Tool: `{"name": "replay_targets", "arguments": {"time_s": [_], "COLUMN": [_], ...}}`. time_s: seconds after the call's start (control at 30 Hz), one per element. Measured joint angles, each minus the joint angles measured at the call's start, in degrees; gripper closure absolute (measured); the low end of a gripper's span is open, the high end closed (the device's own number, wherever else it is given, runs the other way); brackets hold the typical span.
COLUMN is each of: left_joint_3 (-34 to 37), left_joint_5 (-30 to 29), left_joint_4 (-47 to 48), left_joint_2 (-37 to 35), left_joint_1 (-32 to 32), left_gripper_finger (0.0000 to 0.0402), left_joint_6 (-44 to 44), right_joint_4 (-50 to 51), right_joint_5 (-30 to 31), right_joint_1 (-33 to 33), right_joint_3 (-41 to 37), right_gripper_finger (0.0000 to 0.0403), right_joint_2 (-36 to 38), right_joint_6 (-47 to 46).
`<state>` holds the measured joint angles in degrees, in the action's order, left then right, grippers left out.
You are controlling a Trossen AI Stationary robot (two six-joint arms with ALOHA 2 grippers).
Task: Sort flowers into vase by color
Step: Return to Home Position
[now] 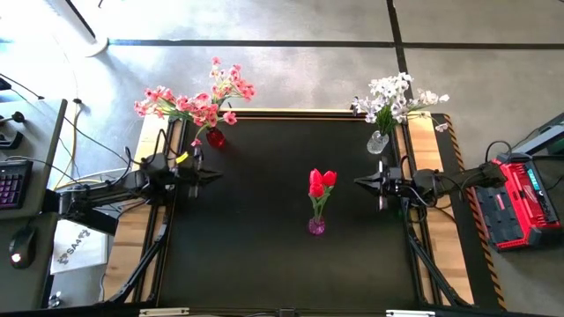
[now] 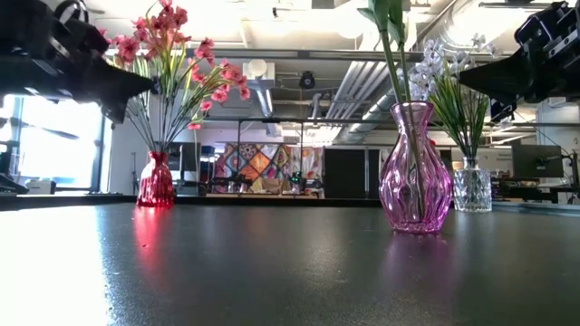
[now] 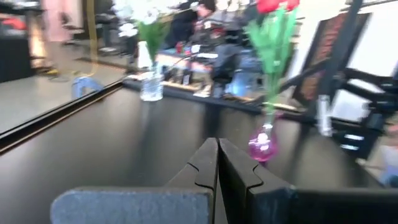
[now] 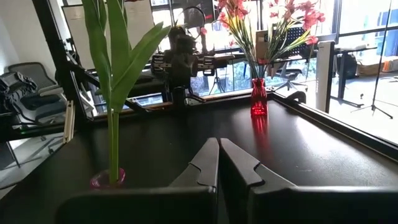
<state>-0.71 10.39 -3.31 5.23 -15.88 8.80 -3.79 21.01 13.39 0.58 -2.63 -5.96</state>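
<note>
Pink blossom sprays (image 1: 198,99) stand in a red vase (image 1: 215,137) at the table's far left. White blossom sprays (image 1: 397,99) stand in a clear vase (image 1: 377,142) at the far right. Red tulips (image 1: 321,183) stand in a pink vase (image 1: 315,225) near the middle. My left gripper (image 1: 217,176) waits shut above the table's left side, pointing level toward the middle. My right gripper (image 1: 358,182) waits shut at the right side, pointing level toward the middle. Neither touches a flower or a vase.
The black table top (image 1: 264,255) is bordered by wooden strips along both sides. A red and black case (image 1: 515,201) lies off the table's right. A keyboard (image 1: 12,183) and a mouse (image 1: 21,246) sit on a desk to the left.
</note>
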Motion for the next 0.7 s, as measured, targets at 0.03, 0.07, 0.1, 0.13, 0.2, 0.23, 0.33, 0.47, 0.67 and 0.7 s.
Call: {"name": "replay_targets", "arguments": {"time_s": [0.03,0.07,0.1,0.13,0.2,0.23,0.33,0.47,0.67,0.7], "left_joint_3": [0.0,0.0,0.0,0.0,0.0,0.0,0.0,0.0,0.0,0.0], "left_joint_5": [1.3,2.1,2.7,2.9,2.9,2.9,1.3,-2.0,-3.7,-3.7], "left_joint_4": [-0.4,-0.9,-1.5,-2.1,-3.7,-4.4,-5.0,-6.1,-4.3,-4.2], "left_joint_2": [0.0,0.0,0.0,0.0,0.0,0.0,0.0,0.0,0.4,0.4], "left_joint_1": [0.2,0.4,0.8,1.2,1.9,2.3,3.2,4.3,5.7,5.9], "left_gripper_finger": [0.0402,0.0401,0.0401,0.0401,0.0401,0.0402,0.0402,0.0401,0.0401,0.0401], "left_joint_6": [0.0,0.0,0.0,0.0,-0.2,-0.6,-1.9,-2.9,-6.3,-6.1], "right_joint_4": [0.0,0.0,0.0,0.0,0.0,0.0,0.0,0.0,0.0,0.0], "right_joint_5": [0.0,0.0,0.0,0.0,0.0,0.0,0.0,0.0,0.0,0.0], "right_joint_1": [0.0,0.0,0.0,0.0,0.0,0.0,0.0,0.0,0.0,0.0], "right_joint_3": [0.0,0.0,0.0,0.0,0.0,0.0,0.0,0.0,0.0,0.0], "right_gripper_finger": [0.0403,0.0403,0.0403,0.0403,0.0403,0.0403,0.0403,0.0403,0.0403,0.0403], "right_joint_2": [0.0,0.0,0.0,0.0,0.0,0.0,0.0,0.0,0.0,0.0], "right_joint_6": [0.0,0.0,0.0,0.0,0.0,0.0,0.0,0.0,0.0,0.0]}}
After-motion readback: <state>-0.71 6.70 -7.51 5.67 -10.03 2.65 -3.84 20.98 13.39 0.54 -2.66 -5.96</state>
